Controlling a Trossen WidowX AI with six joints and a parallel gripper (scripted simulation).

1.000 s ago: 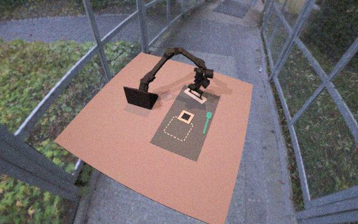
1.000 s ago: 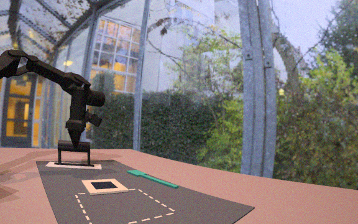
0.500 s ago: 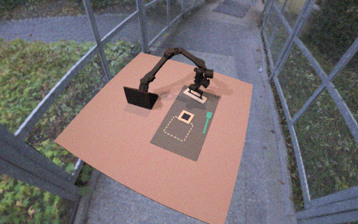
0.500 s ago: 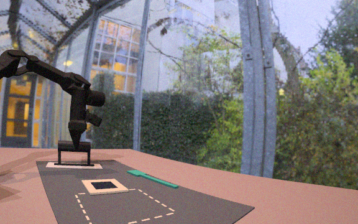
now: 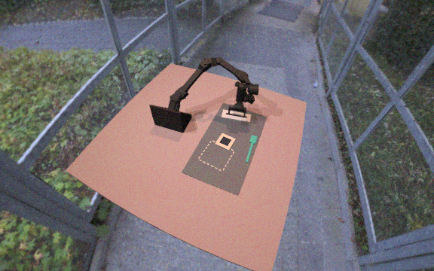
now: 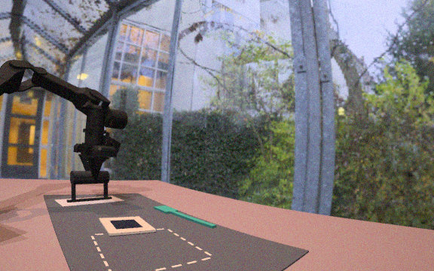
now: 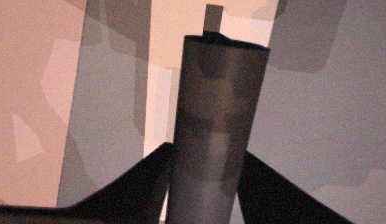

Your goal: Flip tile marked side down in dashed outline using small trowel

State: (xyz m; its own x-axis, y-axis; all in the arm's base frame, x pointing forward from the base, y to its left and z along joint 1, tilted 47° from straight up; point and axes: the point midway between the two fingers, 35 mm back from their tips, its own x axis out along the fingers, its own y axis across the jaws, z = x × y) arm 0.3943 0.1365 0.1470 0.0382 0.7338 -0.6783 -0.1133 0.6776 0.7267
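My gripper (image 5: 236,108) (image 6: 95,176) (image 7: 204,154) is shut on the trowel's handle. The trowel (image 5: 247,118) (image 6: 117,200) (image 7: 214,95) has a pale rectangular plate and a black cylindrical handle on two posts. Its plate is level at the mat's far end; whether it touches the mat is hard to tell. The tile (image 5: 225,141) (image 6: 126,224) lies flat on the mat, its dark square marking facing up. It overlaps the far edge of the dashed outline (image 5: 223,170) (image 6: 161,269), mostly outside it.
The grey mat (image 5: 232,184) (image 6: 258,252) lies on the pinkish table (image 5: 157,177) (image 6: 390,248). A green spatula-like tool (image 5: 252,139) (image 6: 194,219) lies along the mat's right side, beside the tile. A black upright panel (image 5: 169,118) stands by the arm's base.
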